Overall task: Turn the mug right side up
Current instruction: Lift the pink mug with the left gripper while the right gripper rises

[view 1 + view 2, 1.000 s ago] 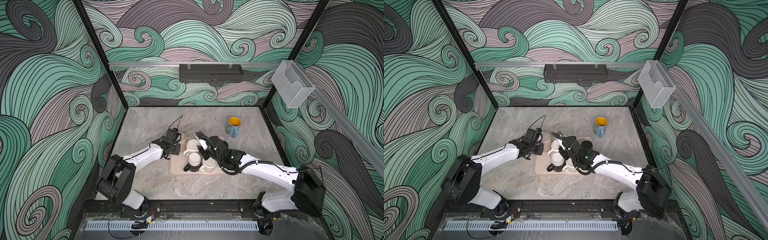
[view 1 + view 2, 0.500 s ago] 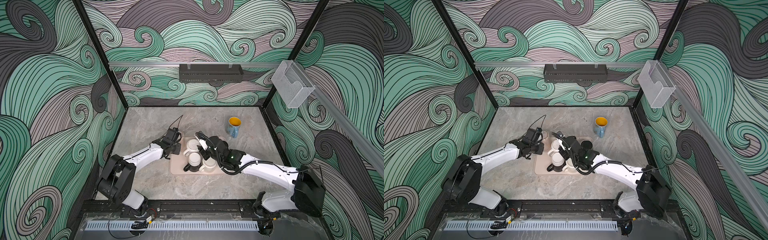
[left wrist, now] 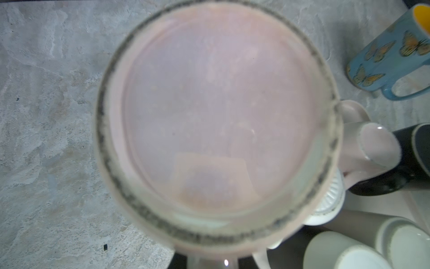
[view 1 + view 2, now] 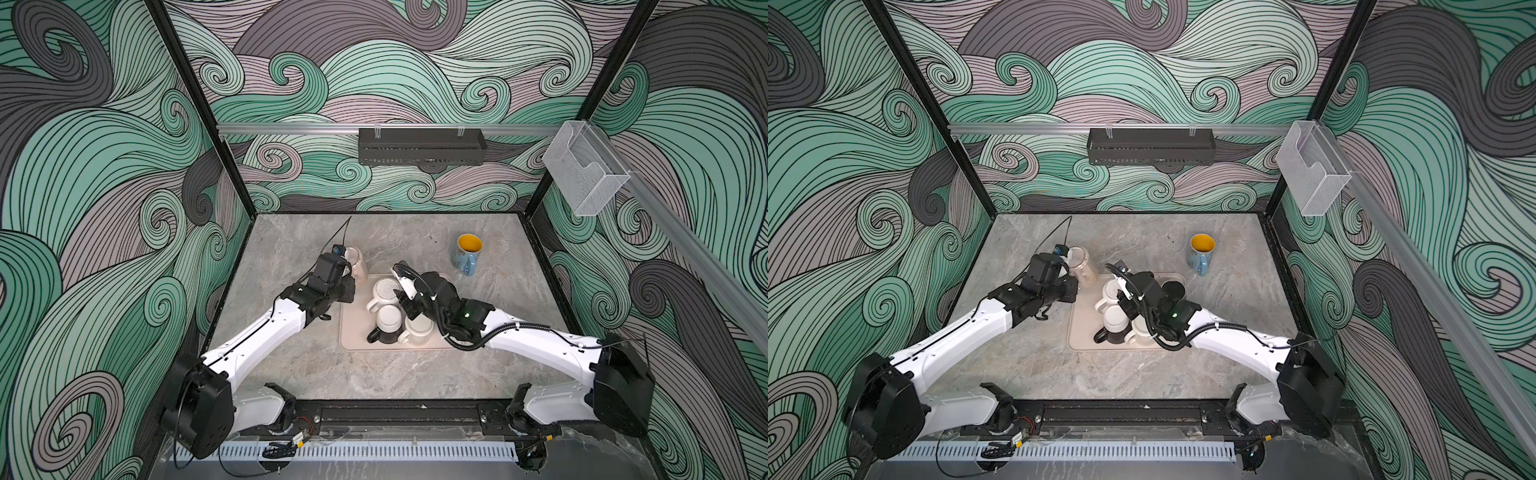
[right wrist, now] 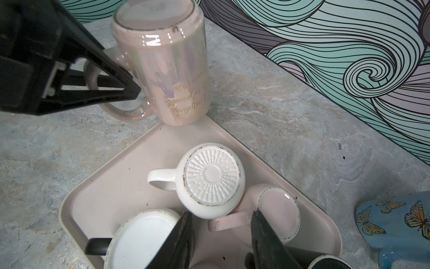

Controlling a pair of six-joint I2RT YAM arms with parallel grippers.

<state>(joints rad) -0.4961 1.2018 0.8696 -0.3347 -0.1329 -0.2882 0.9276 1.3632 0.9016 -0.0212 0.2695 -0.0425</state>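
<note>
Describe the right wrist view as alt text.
The left gripper pinches the handle of an upside-down pearly mug at a corner of the tray. The right gripper, open, hovers well above a small pink mug, also inverted, on the tray.

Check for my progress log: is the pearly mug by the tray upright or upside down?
Upside down: the pearly mug shows its closed base on top, rim down at the tray corner.
</note>
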